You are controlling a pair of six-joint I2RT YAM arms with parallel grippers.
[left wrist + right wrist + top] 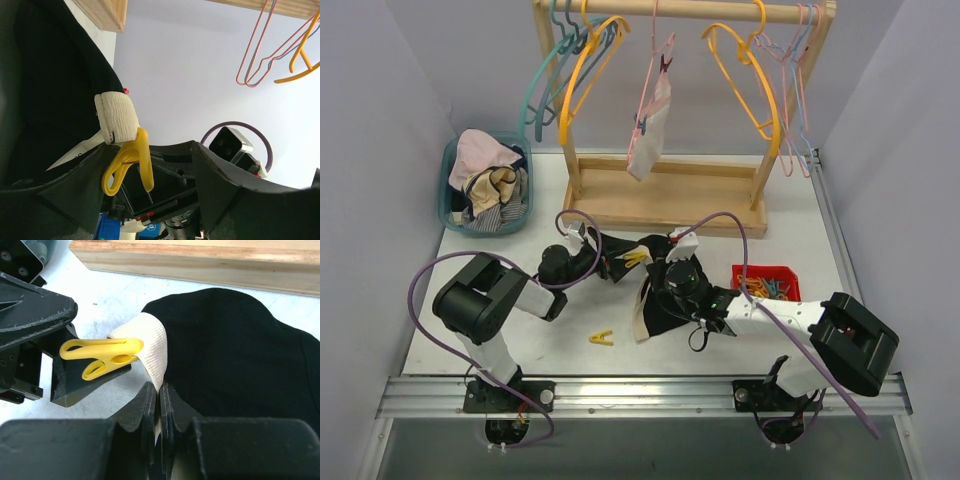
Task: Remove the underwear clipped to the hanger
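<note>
The black underwear hangs from my right gripper. A yellow clip is still clamped on its white waistband. My right gripper is shut on that waistband just below the clip. My left gripper is open, and the clip's handles hang between its spread fingers. The pale pink-white underwear hangs clipped to a pink hanger on the wooden rack, away from both grippers.
A loose yellow clip lies on the table near the front. A red tray of clips sits at the right. A teal basket of clothes stands at the back left. The wooden rack holds several empty hangers.
</note>
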